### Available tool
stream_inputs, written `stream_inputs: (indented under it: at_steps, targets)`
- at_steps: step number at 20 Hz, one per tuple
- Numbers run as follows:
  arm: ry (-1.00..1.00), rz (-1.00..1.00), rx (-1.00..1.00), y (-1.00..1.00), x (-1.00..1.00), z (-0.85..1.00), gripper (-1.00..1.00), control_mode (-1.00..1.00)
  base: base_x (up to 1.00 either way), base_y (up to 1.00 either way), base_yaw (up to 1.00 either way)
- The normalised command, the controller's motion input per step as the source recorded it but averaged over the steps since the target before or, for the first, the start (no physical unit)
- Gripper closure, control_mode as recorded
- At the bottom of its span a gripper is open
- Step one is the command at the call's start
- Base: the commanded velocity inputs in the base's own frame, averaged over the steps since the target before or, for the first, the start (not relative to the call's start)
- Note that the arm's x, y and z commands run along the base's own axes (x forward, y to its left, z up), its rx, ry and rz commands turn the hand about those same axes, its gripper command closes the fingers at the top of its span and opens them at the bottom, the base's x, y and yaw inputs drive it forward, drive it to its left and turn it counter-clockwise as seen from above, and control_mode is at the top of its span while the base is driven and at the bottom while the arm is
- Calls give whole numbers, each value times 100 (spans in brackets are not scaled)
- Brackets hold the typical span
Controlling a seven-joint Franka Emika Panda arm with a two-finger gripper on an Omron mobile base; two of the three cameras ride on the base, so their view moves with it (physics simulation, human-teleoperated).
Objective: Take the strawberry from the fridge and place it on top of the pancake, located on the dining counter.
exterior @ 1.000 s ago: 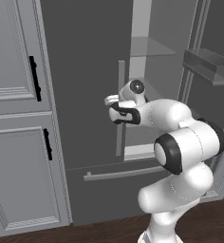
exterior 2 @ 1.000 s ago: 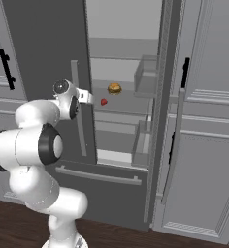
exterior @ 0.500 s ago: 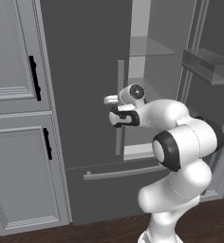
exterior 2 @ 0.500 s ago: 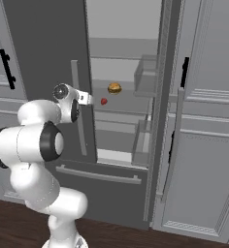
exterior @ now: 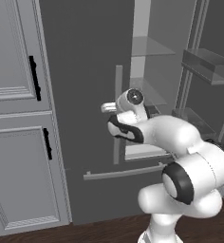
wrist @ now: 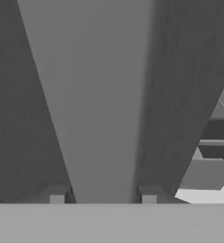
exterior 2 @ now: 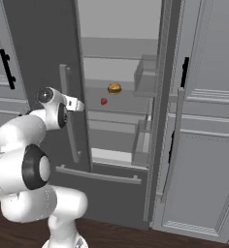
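**Gripper closes on the left door handle**

In the hand view the gripper (wrist: 103,199) has its two fingertips (wrist: 56,195) set on either side of the fridge (exterior: 80,71) door's grey bar handle (wrist: 92,95), clenched on it. To open the door cleanly, it should pull outward along the hinge arc, keeping the bar centred. A second ago the jaws stood wide. The strawberry (exterior 2: 104,101) sits centre-frame on a fridge shelf, near the burger (exterior 2: 114,88).
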Motion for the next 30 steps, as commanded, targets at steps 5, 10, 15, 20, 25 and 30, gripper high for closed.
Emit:
stream_inputs:
  at_steps: [5,10,15,20,25,30]
  targets:
    - [5,0,0,68,-100,1,100,-100,0,0,0]
    - [11,0,-2,93,-100,0,100,-100,0,0,0]
    - [12,1,-10,93,-78,-12,-100,-100,0,0,0]
    - [2,0,9,-19,-86,1,-100,-100,0,0,0]
    - [2,0,36,-100,-75,17,-100,-100,0,0,0]
    - [3,0,43,-100,-7,0,-100,-100,0,0,0]
